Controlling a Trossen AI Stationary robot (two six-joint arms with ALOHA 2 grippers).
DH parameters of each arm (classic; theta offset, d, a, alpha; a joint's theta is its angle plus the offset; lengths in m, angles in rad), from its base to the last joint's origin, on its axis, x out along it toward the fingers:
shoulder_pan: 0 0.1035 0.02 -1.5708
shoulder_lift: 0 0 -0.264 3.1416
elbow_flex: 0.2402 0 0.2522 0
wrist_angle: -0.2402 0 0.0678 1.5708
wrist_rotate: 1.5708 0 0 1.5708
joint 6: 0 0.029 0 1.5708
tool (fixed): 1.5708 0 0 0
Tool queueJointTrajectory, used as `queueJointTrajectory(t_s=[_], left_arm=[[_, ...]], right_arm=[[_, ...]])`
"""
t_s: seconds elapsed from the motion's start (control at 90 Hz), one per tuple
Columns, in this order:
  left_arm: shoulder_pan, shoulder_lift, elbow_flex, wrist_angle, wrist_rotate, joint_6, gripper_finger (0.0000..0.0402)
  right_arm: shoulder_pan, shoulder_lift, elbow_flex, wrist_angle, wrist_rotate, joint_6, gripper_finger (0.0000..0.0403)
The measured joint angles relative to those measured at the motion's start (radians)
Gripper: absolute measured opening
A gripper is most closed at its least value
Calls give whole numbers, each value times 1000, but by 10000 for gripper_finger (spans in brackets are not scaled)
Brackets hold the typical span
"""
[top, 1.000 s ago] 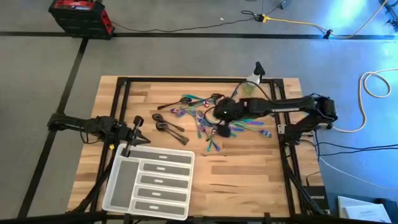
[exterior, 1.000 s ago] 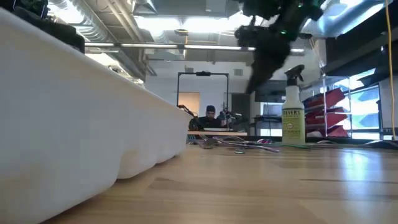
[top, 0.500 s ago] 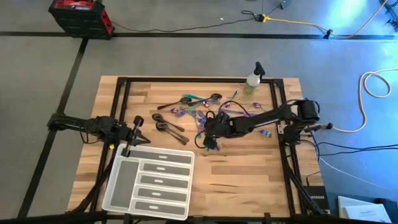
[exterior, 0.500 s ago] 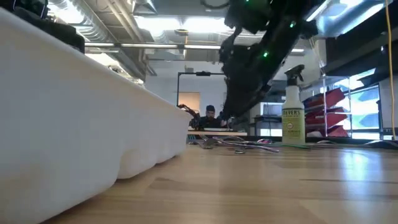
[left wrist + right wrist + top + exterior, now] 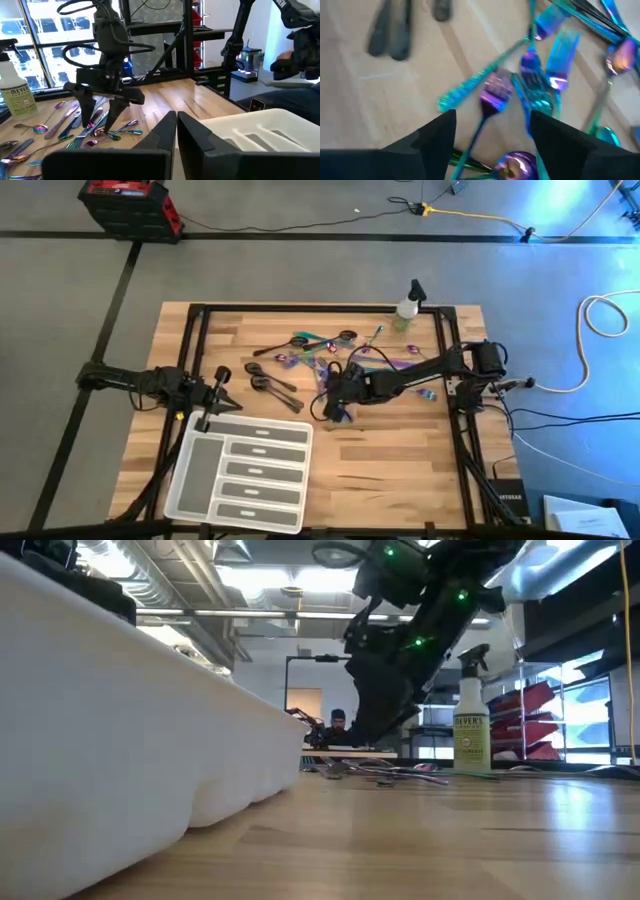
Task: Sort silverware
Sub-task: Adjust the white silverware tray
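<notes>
The right pincer (image 5: pixel 335 408) is down low over the near edge of the silverware (image 5: pixel 330 365) pile, arm stretched in from the bench's right side. Its 2 fingers (image 5: pixel 437 131) stand wide apart, w/ nothing between them; through the gap, an iridescent fork (image 5: pixel 492 95) and teal handles lie on the wood. In the left wrist view that same pincer (image 5: pixel 100 117) shows its spread fingers pointing down, tips at or just above the purple-teal pieces; can't tell if they touch.

The silverware is scattered over the bench's (image 5: pixel 400 460) middle toward the far edge, mostly iridescent, w/ a few dark pieces (image 5: pixel 272 387) lying on the left of the pile. A spray bottle (image 5: pixel 407 307) stands near the far edge, right of centre.

The left pincer (image 5: pixel 222 385) waits at the left side, just beyond the white tray (image 5: pixel 240 470), which sits at the near left corner. Its fingers (image 5: pixel 165 132) are nearly together, narrow gap, holding nothing.
</notes>
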Motion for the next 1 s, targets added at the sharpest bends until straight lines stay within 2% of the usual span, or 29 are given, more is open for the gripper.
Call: queueJointTrajectory(t_s=[0.256,0.367,0.489,0.6,0.767,0.9,1.0], left_arm=[[0,0,0,1,-1,1,0],[0,0,0,31,-41,-2,0],[0,0,0,112,-38,-161,0],[0,-1,0,206,-39,-267,0],[0,-1,0,238,-16,-382,0],[0,0,0,238,-4,-450,0],[0,7,0,257,69,-485,0]], right_arm=[[65,0,44,104,-59,-126,228],[109,0,64,148,-91,-216,228],[137,0,82,167,-113,-246,228],[163,0,84,263,-147,-299,224],[223,3,85,379,-201,-422,196],[235,26,85,395,-216,-408,170],[234,61,85,459,-244,-335,162]])
